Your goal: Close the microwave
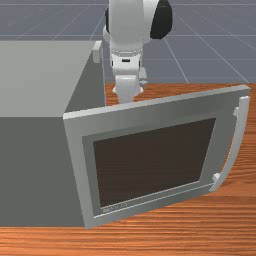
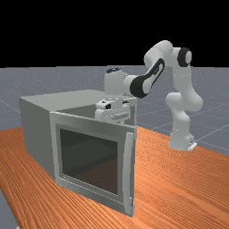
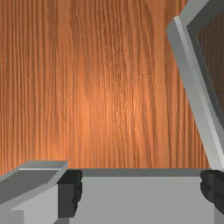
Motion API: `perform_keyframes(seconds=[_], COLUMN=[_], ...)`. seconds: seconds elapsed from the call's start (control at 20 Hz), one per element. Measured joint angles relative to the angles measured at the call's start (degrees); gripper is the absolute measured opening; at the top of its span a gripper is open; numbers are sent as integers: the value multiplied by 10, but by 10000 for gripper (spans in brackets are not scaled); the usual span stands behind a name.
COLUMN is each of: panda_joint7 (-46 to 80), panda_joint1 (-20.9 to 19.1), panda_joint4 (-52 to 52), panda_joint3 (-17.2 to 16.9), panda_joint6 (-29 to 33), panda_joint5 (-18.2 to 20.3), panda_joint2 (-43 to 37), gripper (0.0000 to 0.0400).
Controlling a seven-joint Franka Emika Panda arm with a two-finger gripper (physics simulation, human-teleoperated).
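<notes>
At the front view's left, the microwave (image 1: 35,170) is sitting on the orange-brown wooden table (image 1: 220,225), its boxy body showing smooth, flat grey faces and straight corners. In the far view, it is standing near the table's edge at that view's left. Next along, the gripper (image 2: 112,112) is reaching down behind the open door, its white, rounded hand showing above the door's top edge. In the wrist view, its dark, blocky fingers (image 3: 70,192) are standing wide apart, gripping nothing, with a flat grey surface showing between them; whether either is touching the microwave, I cannot tell. Farther right in the front view, the door (image 1: 74,150) is slanting out from the body, its grey frame surrounding a dark, see-through pane (image 1: 155,162). At its free edge, a pale handle (image 1: 237,145) is bowing outward.
</notes>
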Motion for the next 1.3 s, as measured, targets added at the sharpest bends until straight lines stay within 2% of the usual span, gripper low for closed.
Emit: perform_keyframes(seconds=[0.45, 0.7, 1.0, 1.3], panda_joint7=[11, 89, 113, 103], panda_joint1=[1, 25, 47, 49], panda_joint4=[65, 70, 78, 91], panda_joint3=[-1, 13, 27, 29], panda_joint6=[-94, -96, -98, -113], panda_joint5=[0, -3, -6, -7], panda_joint2=[-30, -29, -23, -35], gripper=[400, 400, 400, 400])
